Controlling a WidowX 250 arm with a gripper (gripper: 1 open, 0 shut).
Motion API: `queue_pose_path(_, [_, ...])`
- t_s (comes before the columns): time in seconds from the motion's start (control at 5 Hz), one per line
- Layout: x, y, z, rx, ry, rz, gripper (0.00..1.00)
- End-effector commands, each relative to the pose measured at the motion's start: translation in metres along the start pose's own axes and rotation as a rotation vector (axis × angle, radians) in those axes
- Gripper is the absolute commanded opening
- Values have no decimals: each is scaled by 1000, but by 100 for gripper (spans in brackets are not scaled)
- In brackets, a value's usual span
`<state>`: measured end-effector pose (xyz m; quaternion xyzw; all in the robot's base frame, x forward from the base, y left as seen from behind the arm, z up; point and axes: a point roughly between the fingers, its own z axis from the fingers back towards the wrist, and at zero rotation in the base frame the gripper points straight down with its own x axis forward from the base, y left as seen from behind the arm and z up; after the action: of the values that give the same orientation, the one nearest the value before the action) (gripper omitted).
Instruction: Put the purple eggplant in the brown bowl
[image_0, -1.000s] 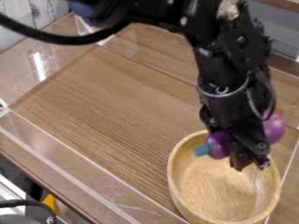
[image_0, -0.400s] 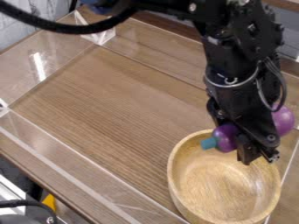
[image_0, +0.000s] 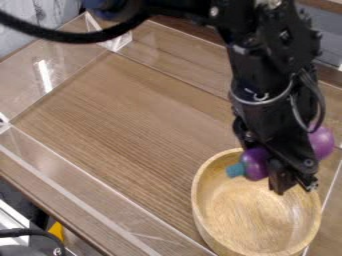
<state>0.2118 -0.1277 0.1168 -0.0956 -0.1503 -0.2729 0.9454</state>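
Gripping the purple eggplant (image_0: 254, 158), the end effector (image_0: 283, 172) hangs over the brown bowl (image_0: 209, 218).

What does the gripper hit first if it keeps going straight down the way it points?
Most likely the speckled inside of the brown bowl: the gripper, shut on the purple eggplant, hangs above it, pointing steeply down. Depth unclear from one view.

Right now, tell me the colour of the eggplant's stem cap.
Teal-green, peeking out at the left of the purple eggplant held in the gripper, in the camera view.
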Motion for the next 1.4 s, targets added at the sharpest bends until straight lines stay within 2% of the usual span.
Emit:
queue_pose_path(0.0, [-1, -5, 8, -6, -27, 7, 0])
queue_pose_path(0.8, [-21, -19, 12, -49, 23, 68, 0])
queue_pose_path(1.2, [-26, -24, 16, -78, 46, 89, 0])
